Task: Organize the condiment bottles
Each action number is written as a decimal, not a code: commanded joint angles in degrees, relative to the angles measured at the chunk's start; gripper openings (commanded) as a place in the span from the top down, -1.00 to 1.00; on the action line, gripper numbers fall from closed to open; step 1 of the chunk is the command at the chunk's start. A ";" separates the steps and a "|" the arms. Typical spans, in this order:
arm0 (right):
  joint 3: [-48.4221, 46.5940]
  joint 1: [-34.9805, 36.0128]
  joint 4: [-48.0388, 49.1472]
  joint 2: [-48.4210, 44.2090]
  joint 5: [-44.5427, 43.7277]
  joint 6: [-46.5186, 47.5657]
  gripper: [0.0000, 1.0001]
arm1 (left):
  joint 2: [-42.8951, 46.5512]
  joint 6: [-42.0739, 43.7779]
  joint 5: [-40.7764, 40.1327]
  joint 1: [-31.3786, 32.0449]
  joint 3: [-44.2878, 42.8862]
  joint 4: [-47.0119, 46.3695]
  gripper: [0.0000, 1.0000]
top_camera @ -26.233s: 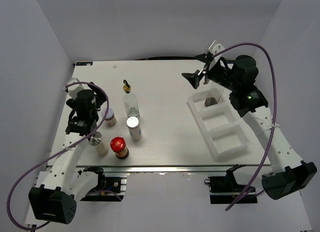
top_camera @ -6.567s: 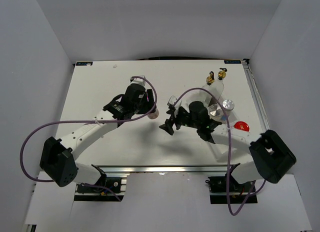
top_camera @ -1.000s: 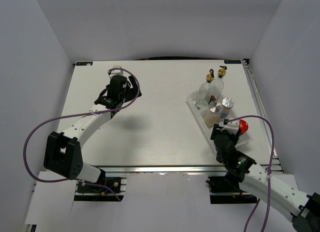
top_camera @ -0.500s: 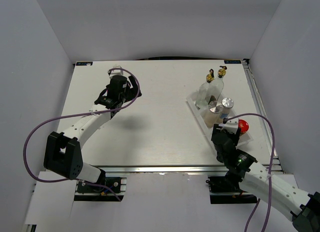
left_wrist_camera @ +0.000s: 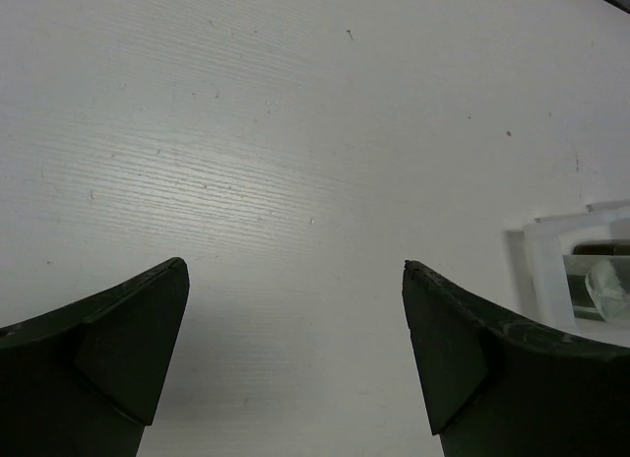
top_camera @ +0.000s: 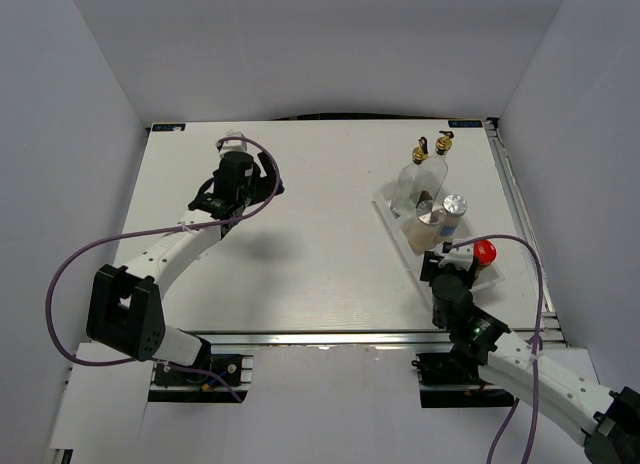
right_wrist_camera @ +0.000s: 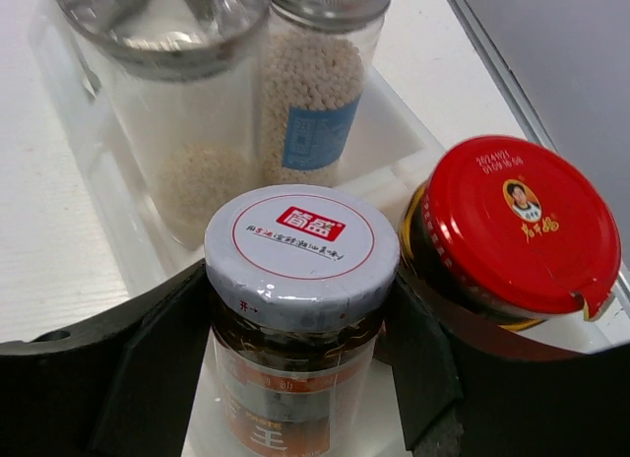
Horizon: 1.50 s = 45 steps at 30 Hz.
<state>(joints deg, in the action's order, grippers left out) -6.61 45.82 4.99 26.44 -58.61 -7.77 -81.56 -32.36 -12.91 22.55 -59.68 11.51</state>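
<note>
Condiment bottles [top_camera: 432, 219] are gathered in a white compartmented tray [top_camera: 395, 229] on the right side of a white table [top_camera: 330, 244].

At far left, the left end effector [top_camera: 268, 180] hangs over bare table near the far edge. Its wrist view shows two dark fingers [left_wrist_camera: 128, 329] spread wide apart with nothing between them, and a corner of the tray at the right edge.

Further right, at the far end of the tray, two tall clear glass bottles [top_camera: 410, 179] with gold pourers stand upright side by side. Nearer, two silver-capped shakers [top_camera: 455, 206] stand just beside each other. One holds white pellets behind a blue label, and the other has pale grains at the bottom.

In the nearest part of the tray, the right end effector [top_camera: 440, 264] is closed around a small white-lidded jar [right_wrist_camera: 300, 245]. A dark finger [right_wrist_camera: 167, 349] presses against each side of the glass below the lid. The jar is upright, with dark contents and a red mark on its lid. Just to its right stands a red-lidded dark jar [right_wrist_camera: 517, 226], upright and very close to the gripped jar.
</note>
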 commanded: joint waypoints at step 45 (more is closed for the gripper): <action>14.87 0.06 35.88 6.52 -0.72 9.97 -0.49 | 0.96 0.81 0.95 -0.40 0.09 -2.28 -0.96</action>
<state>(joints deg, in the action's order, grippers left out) -1.98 45.82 33.54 33.32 -57.71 2.31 -81.97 -31.92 -11.55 22.44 -59.70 10.15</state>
